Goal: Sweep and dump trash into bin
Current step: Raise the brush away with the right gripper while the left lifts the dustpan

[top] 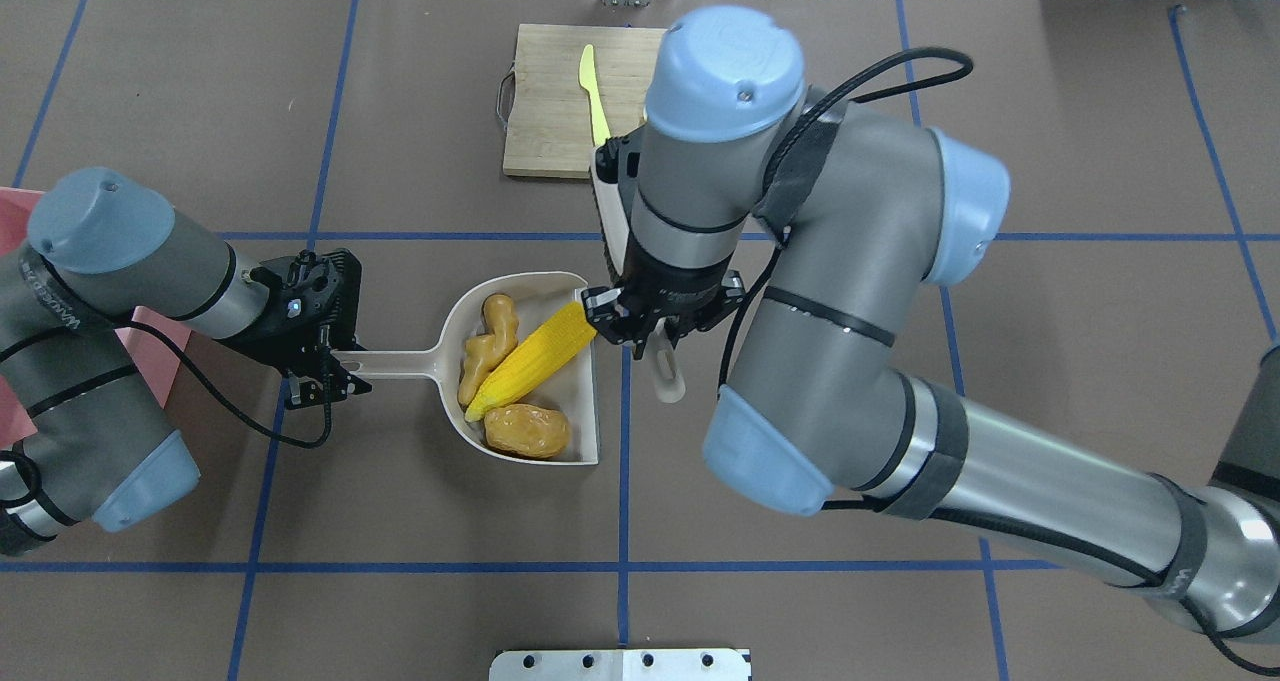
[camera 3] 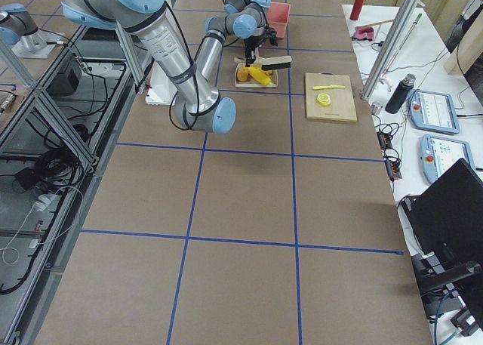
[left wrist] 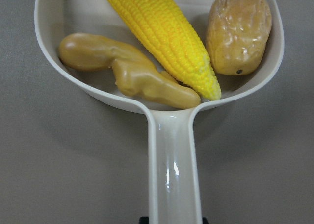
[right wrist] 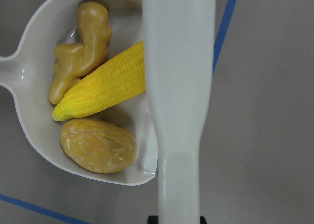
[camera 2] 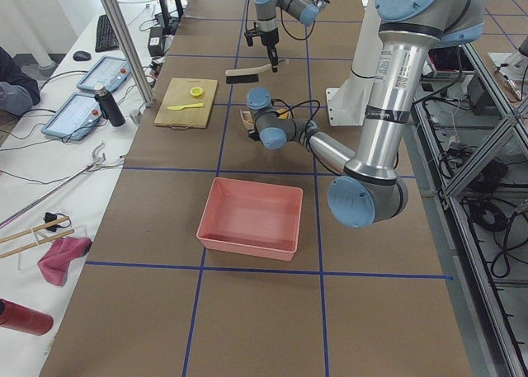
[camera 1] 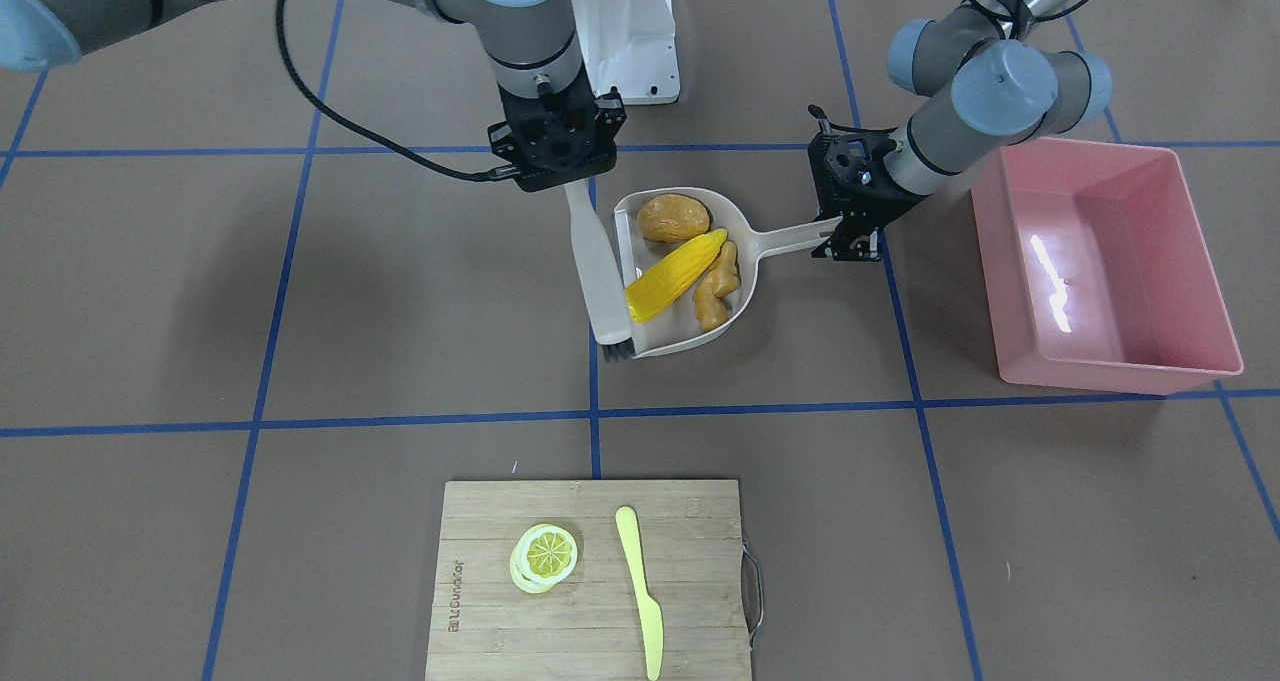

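Observation:
The brown potato (camera 1: 672, 217), yellow corn cob (camera 1: 676, 275) and tan ginger root (camera 1: 718, 286) lie inside the beige dustpan (camera 1: 682, 338) on the table. My left gripper (camera 1: 848, 226) is shut on the dustpan's handle (left wrist: 174, 175). My right gripper (camera 1: 560, 161) is shut on a pale brush (camera 1: 598, 271), which stands along the pan's open mouth with its bristles down and touches the corn's end. The pink bin (camera 1: 1110, 371) stands just beyond my left gripper and holds nothing. The overhead view shows the same trash: potato (top: 527, 430), corn (top: 535, 361), ginger (top: 487, 346).
A wooden cutting board (camera 1: 590, 631) with a lemon slice (camera 1: 545, 556) and a pale yellow knife (camera 1: 640, 591) lies across the table from the robot. Blue tape lines cross the brown table.

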`<state>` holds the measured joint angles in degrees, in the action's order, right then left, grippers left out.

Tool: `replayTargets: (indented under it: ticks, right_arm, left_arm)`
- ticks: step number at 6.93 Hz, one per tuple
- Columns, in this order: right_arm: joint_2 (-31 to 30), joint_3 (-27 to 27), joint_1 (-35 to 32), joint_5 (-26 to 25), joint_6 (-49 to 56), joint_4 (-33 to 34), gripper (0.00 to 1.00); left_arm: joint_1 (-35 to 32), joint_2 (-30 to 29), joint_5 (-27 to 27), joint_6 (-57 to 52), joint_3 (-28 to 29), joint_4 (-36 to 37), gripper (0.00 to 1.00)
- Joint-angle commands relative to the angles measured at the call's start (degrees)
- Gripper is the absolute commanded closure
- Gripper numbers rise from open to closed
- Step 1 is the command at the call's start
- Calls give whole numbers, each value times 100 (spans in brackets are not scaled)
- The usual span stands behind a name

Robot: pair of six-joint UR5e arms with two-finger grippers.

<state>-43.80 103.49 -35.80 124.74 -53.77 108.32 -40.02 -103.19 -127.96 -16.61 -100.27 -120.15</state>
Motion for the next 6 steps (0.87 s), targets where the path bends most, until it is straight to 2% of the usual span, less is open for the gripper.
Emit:
replayTargets:
  ticks: [1,2,3,5,6]
  right_arm:
    - [-669,363,-540,253,85,31,100]
    - [-978,583,-681,210,173,92,100]
    - [-1381,794,-1100,244,591,154,100]
    - [-1954,1120,-1778,175,2021,775,100]
    - [-2339,1191,-1894,96,2350,787,100]
  left_arm:
    - [-32,0,-36,8,-10,-52,100]
    - [-33,0,-45,391,-10,-114,100]
    - [-33,-8,-53,743,-1,-436,100]
    - [-50,0,-62,1281,-10,-938,100]
    - [-137,18,-54,1692,-10,-1280,100]
